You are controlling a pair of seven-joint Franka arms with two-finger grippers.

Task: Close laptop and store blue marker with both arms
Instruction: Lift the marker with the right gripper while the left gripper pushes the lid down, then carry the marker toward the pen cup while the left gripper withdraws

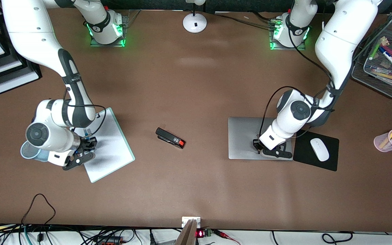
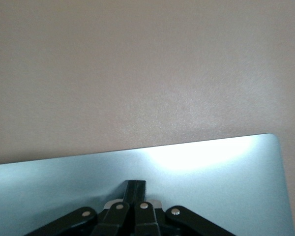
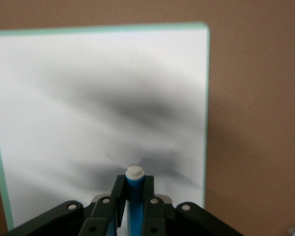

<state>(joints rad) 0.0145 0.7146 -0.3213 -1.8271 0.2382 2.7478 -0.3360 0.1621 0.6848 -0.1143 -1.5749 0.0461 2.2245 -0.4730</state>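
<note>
Brown tabletop fills the front view, with the laptop [image 1: 250, 137] lying closed and flat at about four o'clock from the table's middle, beside a black mouse pad [image 1: 328, 153] carrying a white mouse [image 1: 319, 149]. Toward nine o'clock lies a whiteboard [image 1: 109, 146], and just beside it a light-blue cup [image 1: 29, 151] peeks out under the right arm. Risk first: the blue marker [image 3: 134, 196] sits gripped only along its slim barrel, white end poking out, so a tilt or a fast swing toward the cup could, I judge, let it slide or miss the cup's rim and roll across the board. The right gripper [image 1: 86, 144] hangs over the whiteboard's edge, fingers pinched onto the marker. The left gripper [image 1: 273, 149] has its fingers pressed together, holding nothing, tip resting on or just above the lid near the edge nearest the front camera; contact cannot be told. A black stapler [image 1: 170, 138] lies between.
</note>
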